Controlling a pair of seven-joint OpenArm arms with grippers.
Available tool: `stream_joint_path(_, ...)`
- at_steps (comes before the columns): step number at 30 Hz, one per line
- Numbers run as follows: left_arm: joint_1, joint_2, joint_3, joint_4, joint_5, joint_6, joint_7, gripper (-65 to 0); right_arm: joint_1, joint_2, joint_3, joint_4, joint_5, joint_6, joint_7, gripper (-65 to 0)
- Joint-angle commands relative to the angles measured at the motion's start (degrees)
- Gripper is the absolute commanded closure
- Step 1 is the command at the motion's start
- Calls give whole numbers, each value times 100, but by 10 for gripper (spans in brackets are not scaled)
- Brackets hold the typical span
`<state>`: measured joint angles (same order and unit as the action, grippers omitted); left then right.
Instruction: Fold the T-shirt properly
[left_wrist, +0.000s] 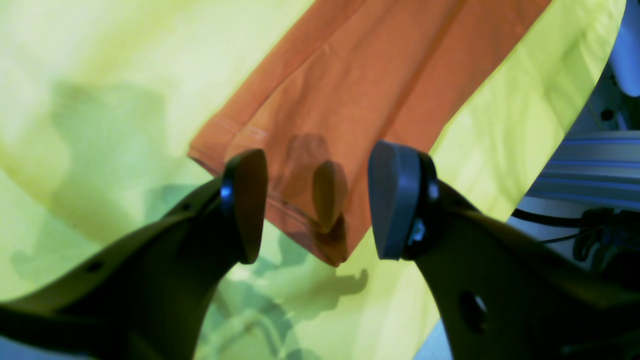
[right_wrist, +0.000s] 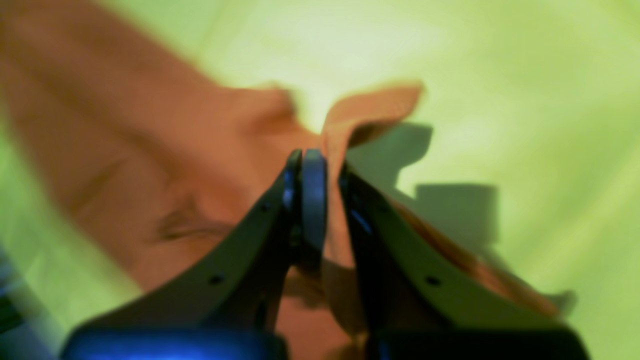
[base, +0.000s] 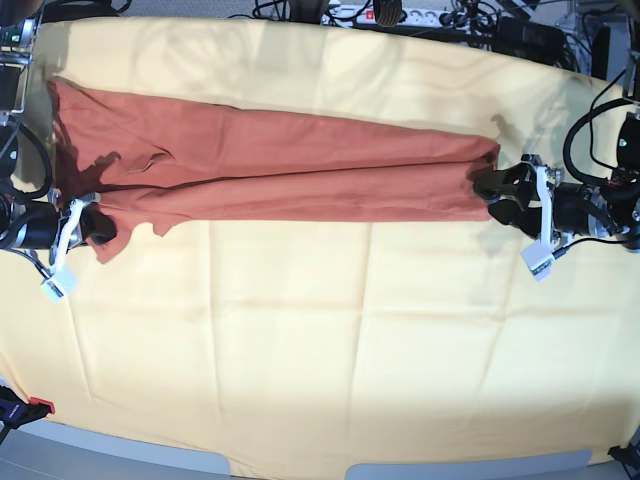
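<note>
No readable text, label, brand, number or sign anywhere in these three views.

T-shirt (base: 290, 165): plain rust-orange, no print, ahead of both claws. Cloth (base: 320, 340) beneath: plain pale yellow, greenish in wrist views. Left gripper (left_wrist: 320, 205): dark fingers, grey-blue pads (left_wrist: 392, 200). Right gripper (right_wrist: 322, 170): dark, grey pads.

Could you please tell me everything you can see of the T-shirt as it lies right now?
The T-shirt is plain rust-orange soft fabric, folded lengthwise into a long narrow band that lies flat across the pale yellow cloth. A stitched hem shows at the end by the left hand, whose jaws stand open around that corner. At the other, more rumpled end, the right hand is shut on a raised flap of the fabric.
</note>
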<state>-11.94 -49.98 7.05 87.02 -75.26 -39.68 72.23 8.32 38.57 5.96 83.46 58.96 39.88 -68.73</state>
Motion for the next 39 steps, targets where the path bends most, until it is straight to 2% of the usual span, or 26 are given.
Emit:
stream_joint_path(1,-109,-131,-76,66,-129,-32,-61,-347,90,144,46,81,-293,12,385,0)
stream_joint_path(2,-109,-131,-76,66,-129,-32,-61,-347,13,144,46,81,-673,12,697,0)
stream_joint_path(4,-107,-131,-76,66,-129,-32,-61,-347,-109,144,46,83,-994,12,1058,0)
stream_joint_path(8,-107,-131,-74,66,-129,-32,-63,-347,-236,142,46,83,-975,12,1095,-5)
stream_joint_path(11,-107,-129,-76,66,-131,-32,-61,-347,-310,138,46,83,-966,12,1088,-71)
stream_joint_path(16,-107,-129,-74,66,-129,-32,-61,-347,-289,129,52,83,-680,12,1067,-248)
stream_joint_path(18,-107,-131,-76,66,-129,-32,-61,-347,-269,129,68,85,-553,12,1067,-268)
stream_joint_path(25,-107,-129,-76,66,-131,-32,-61,-347,-275,127,501,94,-166,12,1071,-256)
stream_joint_path(26,-107,-129,-76,66,-131,-32,-61,-347,-273,127,590,94,-173,12,1071,-229)
stream_joint_path(29,-107,-129,-74,66,-131,-32,-63,-347,-315,120,734,76,-216,12,1043,-63)
stream_joint_path(30,-107,-129,-76,66,-136,-32,-63,-347,-376,92,732,72,-221,12,973,-36)
stream_joint_path(36,-107,-129,-76,66,-131,-32,-63,-347,-597,-87,723,72,-214,12,844,-41)
stream_joint_path(39,-107,-131,-76,66,-131,-32,-59,-347,-577,-92,723,72,-192,12,839,-137)
